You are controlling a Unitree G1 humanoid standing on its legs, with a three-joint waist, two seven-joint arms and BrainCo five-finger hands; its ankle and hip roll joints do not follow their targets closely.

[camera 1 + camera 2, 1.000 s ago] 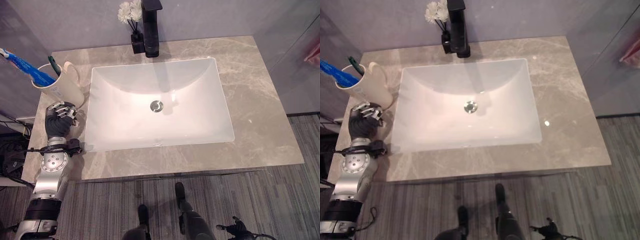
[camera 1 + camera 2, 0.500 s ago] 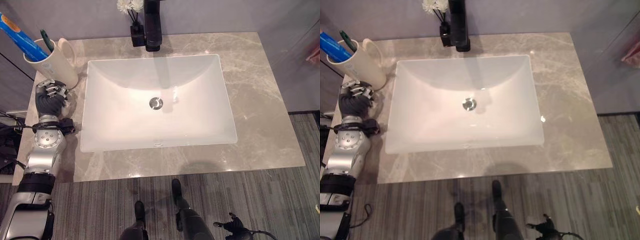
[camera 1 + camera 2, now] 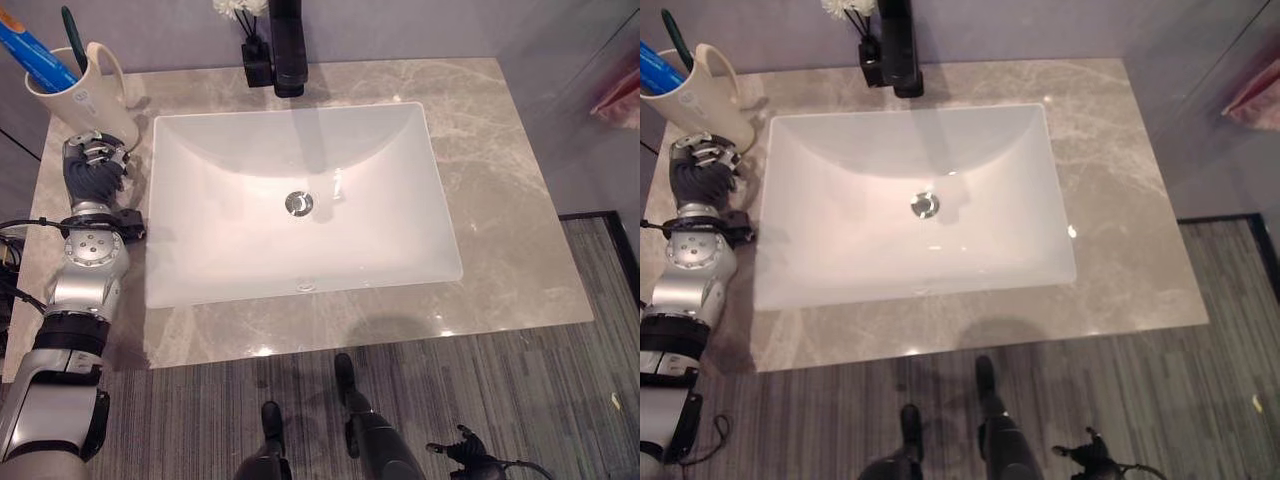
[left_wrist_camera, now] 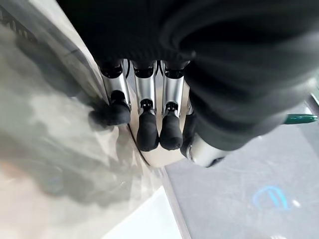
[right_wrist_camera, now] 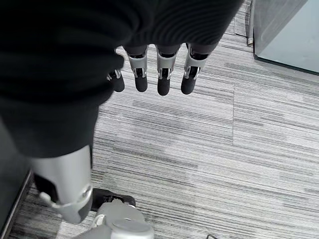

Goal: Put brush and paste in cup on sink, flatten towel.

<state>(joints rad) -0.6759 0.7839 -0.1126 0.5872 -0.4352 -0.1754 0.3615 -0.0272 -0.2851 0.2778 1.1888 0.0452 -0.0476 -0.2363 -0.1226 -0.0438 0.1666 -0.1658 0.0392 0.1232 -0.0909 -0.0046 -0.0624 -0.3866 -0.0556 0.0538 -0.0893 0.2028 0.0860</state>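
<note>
Blue paste and green brush already upright in the cup, far left on the counter. Just nearer, left hand, fingers relaxed, holding nothing. Pink towel far right, likely closer to right hand, hanging open over floor.

No legible text; small mark on cup unreadable.
</note>
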